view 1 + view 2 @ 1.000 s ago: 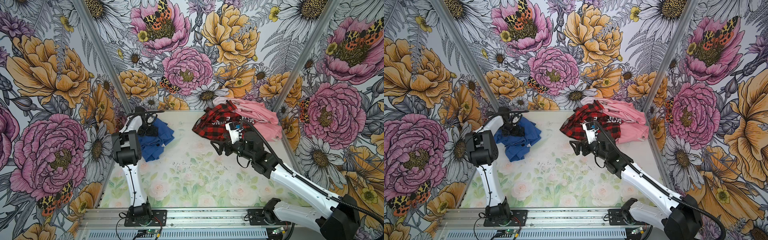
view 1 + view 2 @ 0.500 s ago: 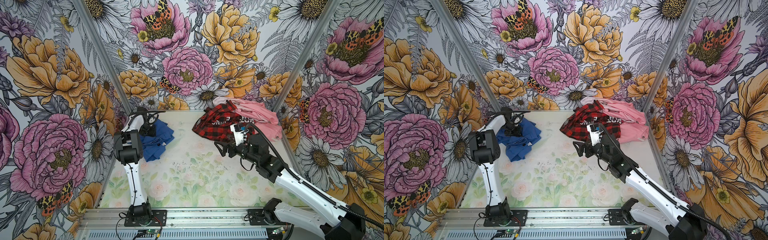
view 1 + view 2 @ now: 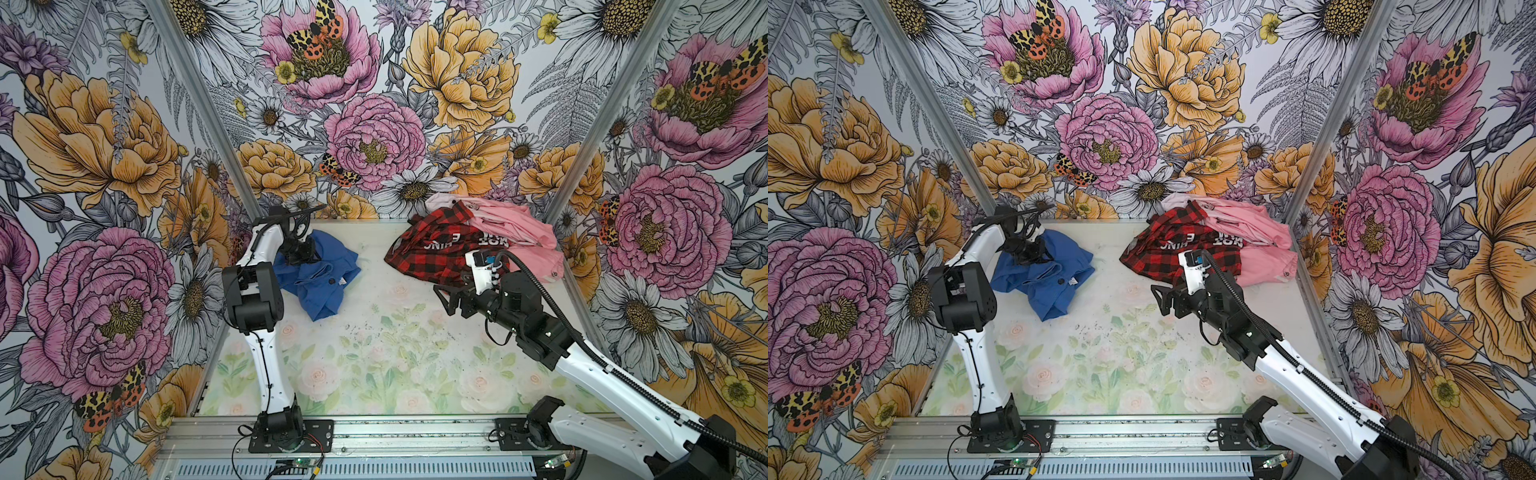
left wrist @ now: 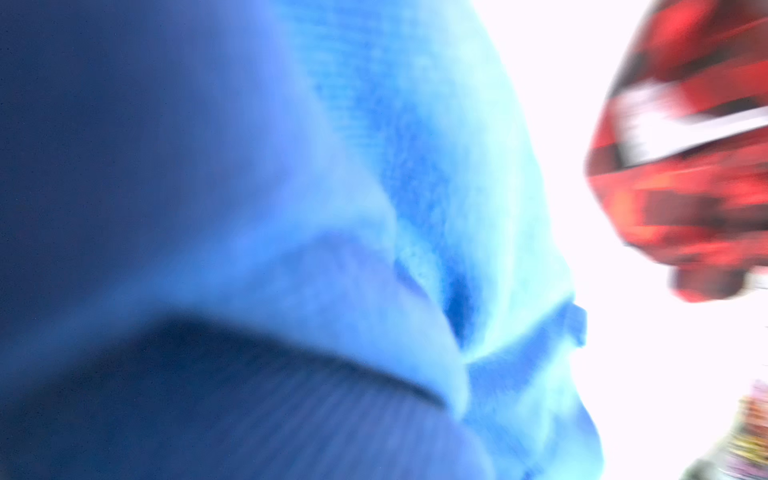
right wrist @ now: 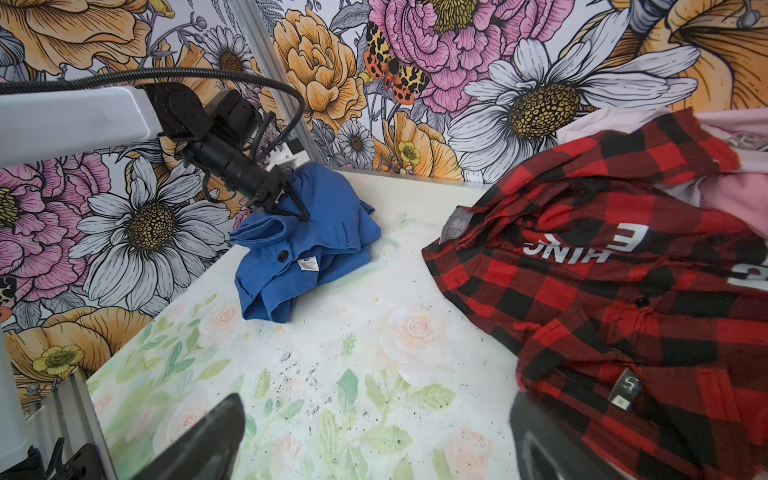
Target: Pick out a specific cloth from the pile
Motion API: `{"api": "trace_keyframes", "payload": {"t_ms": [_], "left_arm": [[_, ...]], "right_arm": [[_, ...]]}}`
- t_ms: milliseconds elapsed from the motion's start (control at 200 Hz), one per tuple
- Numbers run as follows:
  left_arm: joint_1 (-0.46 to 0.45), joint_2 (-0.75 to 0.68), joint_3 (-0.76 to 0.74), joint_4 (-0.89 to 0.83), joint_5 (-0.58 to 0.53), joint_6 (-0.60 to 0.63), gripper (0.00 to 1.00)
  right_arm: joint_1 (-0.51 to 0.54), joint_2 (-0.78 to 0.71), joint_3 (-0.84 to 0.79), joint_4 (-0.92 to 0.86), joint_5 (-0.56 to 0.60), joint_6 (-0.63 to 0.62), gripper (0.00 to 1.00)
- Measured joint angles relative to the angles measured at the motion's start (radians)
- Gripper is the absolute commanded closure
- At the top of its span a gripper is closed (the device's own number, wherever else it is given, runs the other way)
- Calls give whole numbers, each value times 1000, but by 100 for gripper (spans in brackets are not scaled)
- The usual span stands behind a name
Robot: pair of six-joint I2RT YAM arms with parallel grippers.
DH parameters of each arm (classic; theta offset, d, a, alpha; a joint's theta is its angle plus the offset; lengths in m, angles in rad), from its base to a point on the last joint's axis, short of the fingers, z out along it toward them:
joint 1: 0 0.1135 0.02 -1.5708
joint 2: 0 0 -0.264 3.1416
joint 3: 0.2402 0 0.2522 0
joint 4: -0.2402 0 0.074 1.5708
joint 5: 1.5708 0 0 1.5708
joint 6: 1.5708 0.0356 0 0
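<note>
1. The left hand had just closed. A second earlier its jaws stood wide over the cloth. Now, in the right wrist view, they met on a raised fold at the far-left part of that blue shirt.
2. The left wrist view showed mostly blurred blue fabric pressed close to the lens, which suggested the hand was set well into the garment.
3. The cloth lay crumpled at the far left of the surface, with its dark button and white label facing up. Its outline had changed since the earlier views, as the hand had begun to lift it.
4. The pile sat at the far right, well apart from the cloth, with the plaid shirt spread over its left edge.
5. The right hand was open and empty, its fingers wide apart. It hovered just near of the plaid shirt and had drifted slightly nearer.
6. The closing looked like the start of the pick, with lifting already begun. A thin fold could slip out.
</note>
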Motion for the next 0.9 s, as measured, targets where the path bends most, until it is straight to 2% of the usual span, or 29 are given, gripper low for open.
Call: {"api": "trace_keyframes", "payload": {"t_ms": [230,385,445,515,610,655,726,806,901], "left_arm": [[28,-134,1,79,335,-172,100],[25,-172,0,154,450,-275,100],[20,-194,-20,232,489,-356,100],[20,-257,-136,449,525,-534,100],[50,-352,-385,919,561,-927,100],[81,-356,-483,1152,569,-1113,100],[132,-328,-610,1447,566,-1332,100],[173,-264,-723,1675,548,-1508,100],[184,-221,-821,1777,515,-1600,100]], "right_arm": [[0,23,0,1,-1,0,0],[0,37,0,13,-4,0,0],[0,45,-3,21,-5,1,1],[0,55,-6,33,-10,6,1],[0,74,-16,56,-23,16,1],[0,85,-20,69,-29,19,1],[0,99,-28,90,-38,27,1],[0,113,-30,101,-47,35,1],[0,131,-30,118,-56,39,0]]}}
